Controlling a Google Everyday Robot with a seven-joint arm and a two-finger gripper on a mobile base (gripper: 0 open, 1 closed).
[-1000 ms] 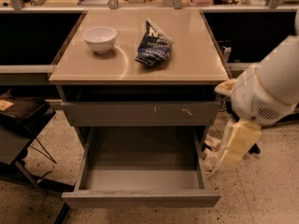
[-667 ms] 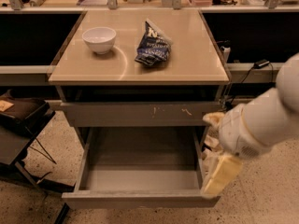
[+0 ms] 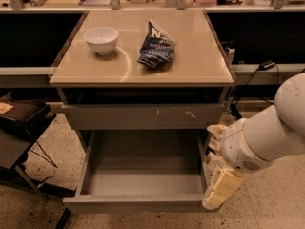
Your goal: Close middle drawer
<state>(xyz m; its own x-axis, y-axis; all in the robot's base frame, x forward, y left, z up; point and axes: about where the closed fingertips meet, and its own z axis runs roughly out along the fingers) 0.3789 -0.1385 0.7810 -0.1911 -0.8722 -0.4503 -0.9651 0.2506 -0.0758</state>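
The middle drawer [image 3: 143, 175] is pulled far out of the cabinet, its bare grey inside showing and its plain flat front [image 3: 138, 205] near the bottom of the camera view. Above it is the grey drawer front with pale scratch marks [image 3: 143, 116], pushed in. My gripper [image 3: 218, 191], cream-coloured on the end of a white arm [image 3: 267, 132], hangs at the open drawer's front right corner, close beside its right side wall. Whether it touches the drawer does not show.
On the tan cabinet top [image 3: 200, 56] stand a white bowl [image 3: 101, 40] and a dark blue chip bag [image 3: 156, 46]. A black chair or cart [image 3: 19, 123] stands at the left. Cables [image 3: 259, 68] hang at the right, with speckled floor below.
My arm has moved down and to the left, from beside the scratched drawer front to the open drawer's front right corner. The drawer has not visibly moved.
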